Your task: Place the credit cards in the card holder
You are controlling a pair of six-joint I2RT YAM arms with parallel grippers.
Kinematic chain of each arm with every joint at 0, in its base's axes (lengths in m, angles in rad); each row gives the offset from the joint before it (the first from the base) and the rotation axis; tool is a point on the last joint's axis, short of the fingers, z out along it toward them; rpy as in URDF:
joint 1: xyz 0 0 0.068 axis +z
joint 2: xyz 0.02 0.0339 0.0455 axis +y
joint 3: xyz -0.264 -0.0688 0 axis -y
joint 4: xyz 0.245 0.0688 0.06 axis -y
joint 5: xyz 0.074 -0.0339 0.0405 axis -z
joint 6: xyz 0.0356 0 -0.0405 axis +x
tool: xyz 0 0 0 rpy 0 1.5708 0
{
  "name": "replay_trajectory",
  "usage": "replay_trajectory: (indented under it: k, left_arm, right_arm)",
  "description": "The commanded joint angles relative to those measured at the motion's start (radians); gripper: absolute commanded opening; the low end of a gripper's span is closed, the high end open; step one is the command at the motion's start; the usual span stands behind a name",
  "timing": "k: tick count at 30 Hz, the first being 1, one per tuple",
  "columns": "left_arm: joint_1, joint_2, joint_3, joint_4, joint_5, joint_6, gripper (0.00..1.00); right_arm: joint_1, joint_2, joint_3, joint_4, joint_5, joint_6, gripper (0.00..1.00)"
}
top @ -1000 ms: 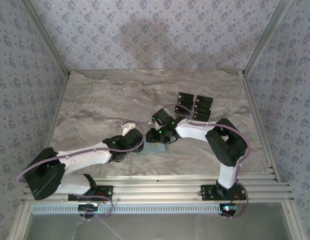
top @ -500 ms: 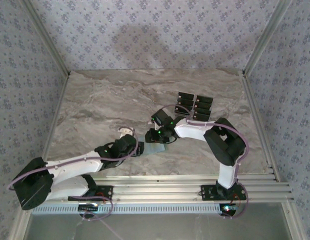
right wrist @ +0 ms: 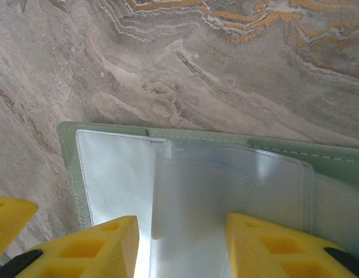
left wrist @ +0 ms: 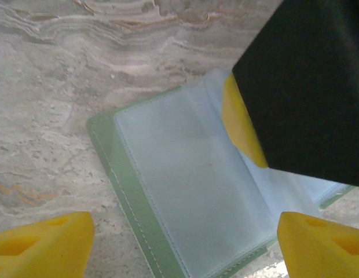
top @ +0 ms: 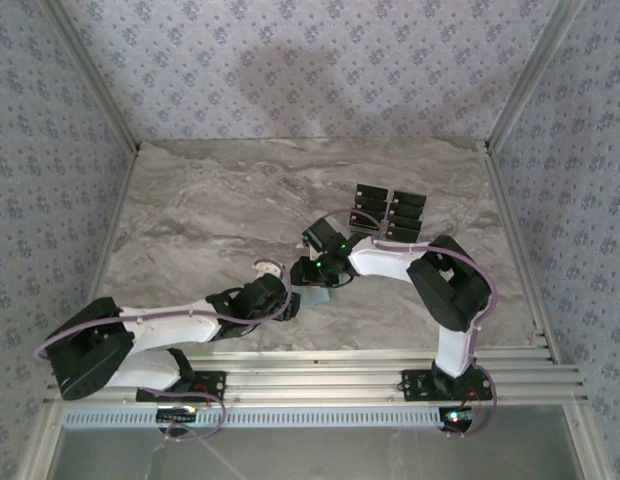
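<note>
a: where's the card holder (left wrist: 185, 197)?
b: open on the table (top: 210, 200), between both grippers; looks thin, probably floppy, with slick sleeves. left gripper (left wrist: 180, 240) hovers wide open
a: right gripper (right wrist: 180, 231)?
b: on a sleeve; pinching or pressing, can't tell. credit cards (top: 388, 214) lie apart, likely stiff: take them by the edges

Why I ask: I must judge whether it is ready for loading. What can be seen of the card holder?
The card holder is a flat, pale sage-green wallet, leather-like with a stitched border, lying open on the marble table. Inside are clear, glossy plastic sleeves with no card visible in them. One sleeve page looks lifted between the parted yellow fingers of the right gripper, which seem to touch it. The open left gripper hovers above.
</note>
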Motion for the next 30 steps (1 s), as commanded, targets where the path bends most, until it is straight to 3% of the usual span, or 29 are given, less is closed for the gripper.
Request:
replay_trajectory:
  k: [1, 14, 30]
  left_arm:
    - [-0.009, 0.032, 0.053, 0.037, -0.021, -0.001, 0.83]
    - [-0.019, 0.107, 0.057, 0.04, -0.053, -0.014, 0.81]
    - [-0.037, 0.127, 0.059, 0.027, -0.085, -0.022, 0.79]
  right_arm:
    - [0.006, 0.018, 0.02, -0.012, -0.011, 0.01, 0.46]
    - [0.001, 0.009, 0.034, -0.02, -0.026, 0.01, 0.47]
    - [-0.054, -0.116, -0.042, -0.011, 0.01, 0.027, 0.48]
